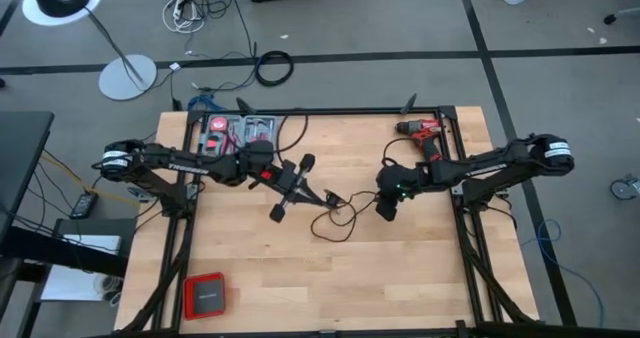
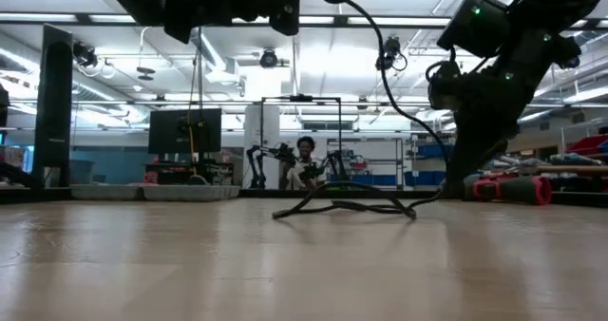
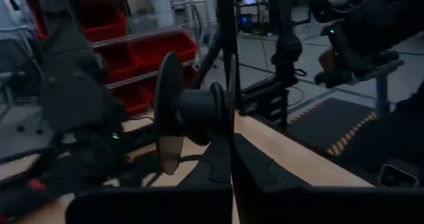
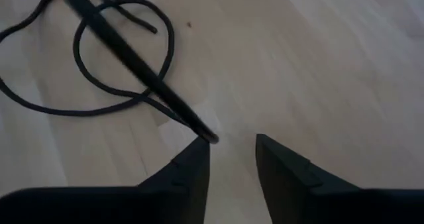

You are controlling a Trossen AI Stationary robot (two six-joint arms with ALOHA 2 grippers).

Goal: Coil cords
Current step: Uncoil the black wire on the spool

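The thin black cord (image 1: 336,221) lies in loose loops on the wooden table's middle (image 2: 342,207). One strand rises from them toward a black two-flange spool (image 1: 291,188). My left gripper (image 1: 280,181) holds that spool above the table. My right gripper (image 1: 385,206) points down at the table right of the loops, and its fingers (image 4: 232,151) are open. A raised strand of the cord ends at one fingertip (image 4: 209,136). Whether it touches that finger, I cannot tell. My left gripper (image 3: 232,164) is shut on the spool and comes at it level from the table's left. Its two fingers pinch the rim of the thin flange (image 3: 232,98), which stands edge-on between them. The spool is lifted clear of the table, hub (image 3: 199,111) and other flange (image 3: 169,111) sticking out sideways.
A red drill (image 1: 420,130) lies at the far right. An open grey tool case (image 1: 240,130) sits at the far left, and a red and black box (image 1: 205,296) near the front left. Black frame rails run along the far edge and both sides.
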